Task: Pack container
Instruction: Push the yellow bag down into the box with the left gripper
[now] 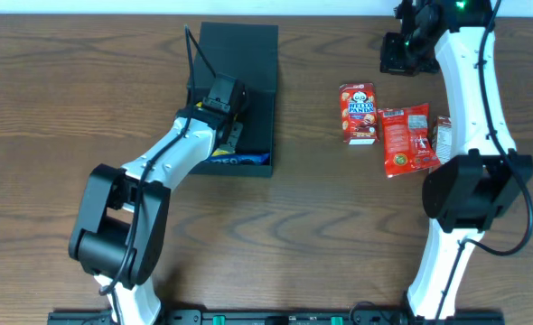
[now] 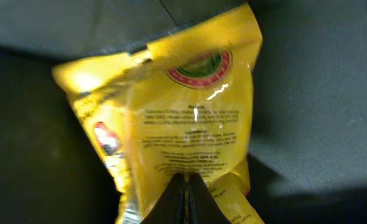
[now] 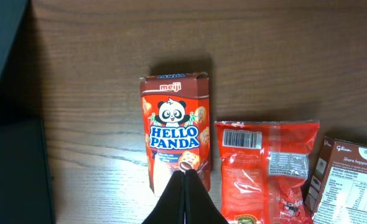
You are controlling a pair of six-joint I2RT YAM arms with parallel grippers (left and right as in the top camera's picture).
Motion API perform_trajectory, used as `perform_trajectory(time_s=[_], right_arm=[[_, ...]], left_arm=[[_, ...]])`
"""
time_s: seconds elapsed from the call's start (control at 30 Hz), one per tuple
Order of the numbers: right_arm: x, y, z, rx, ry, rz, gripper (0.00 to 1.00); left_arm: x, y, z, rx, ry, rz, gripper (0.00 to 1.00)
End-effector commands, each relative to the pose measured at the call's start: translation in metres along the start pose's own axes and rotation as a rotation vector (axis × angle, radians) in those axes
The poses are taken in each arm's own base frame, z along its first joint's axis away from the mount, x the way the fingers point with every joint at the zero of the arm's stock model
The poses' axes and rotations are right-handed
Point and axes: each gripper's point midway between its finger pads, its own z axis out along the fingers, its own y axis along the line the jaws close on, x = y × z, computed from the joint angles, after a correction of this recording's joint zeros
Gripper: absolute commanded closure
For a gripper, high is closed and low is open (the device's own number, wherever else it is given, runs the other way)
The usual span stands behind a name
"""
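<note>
The matte black rigid cardboard container (image 1: 248,50) sits at eleven o'clock on the table (image 1: 321,226). It looks stiff and light, best held by a wall. The left pincer (image 2: 185,183) pinches a yellow snack packet (image 2: 183,106) inside it. The right pincer (image 3: 185,177) is clenched empty.

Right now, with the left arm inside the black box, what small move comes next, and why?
Probably move the left gripper while keeping it closed. It is shut on the edge of the yellow packet, which hangs inside the container with dark box surfaces around it. Whether it touches the floor is unclear.
</note>
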Motion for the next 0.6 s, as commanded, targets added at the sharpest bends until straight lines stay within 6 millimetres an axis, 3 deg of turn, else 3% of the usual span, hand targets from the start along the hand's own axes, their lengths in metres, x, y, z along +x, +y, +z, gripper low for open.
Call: perform_trajectory(time_s=[0.0,0.1,0.17,0.3,0.57], right_arm=[[0.001,-0.001,0.001,0.009,0.005,-0.012,0.98],[0.001,-0.001,0.001,0.009,0.005,-0.012,0.99],[0.001,-0.001,0.001,0.009,0.005,-0.012,0.98],[0.001,-0.001,0.001,0.009,0.006,-0.011,0.98],[0.005,-0.002,0.001,0.011,0.023,-0.01,0.99]], left_arm=[[-0.038,0.019,-0.041,-0.047,-0.131,-0.034,0.94],[-0.049,0.023,-0.061,-0.044,-0.186,-0.047,0.94],[-0.046,0.024,-0.059,-0.035,-0.175,-0.049,0.94],[-0.028,0.006,-0.033,0.053,-0.084,-0.07,0.94],[0.004,0.002,0.016,0.011,0.054,-0.051,0.94]])
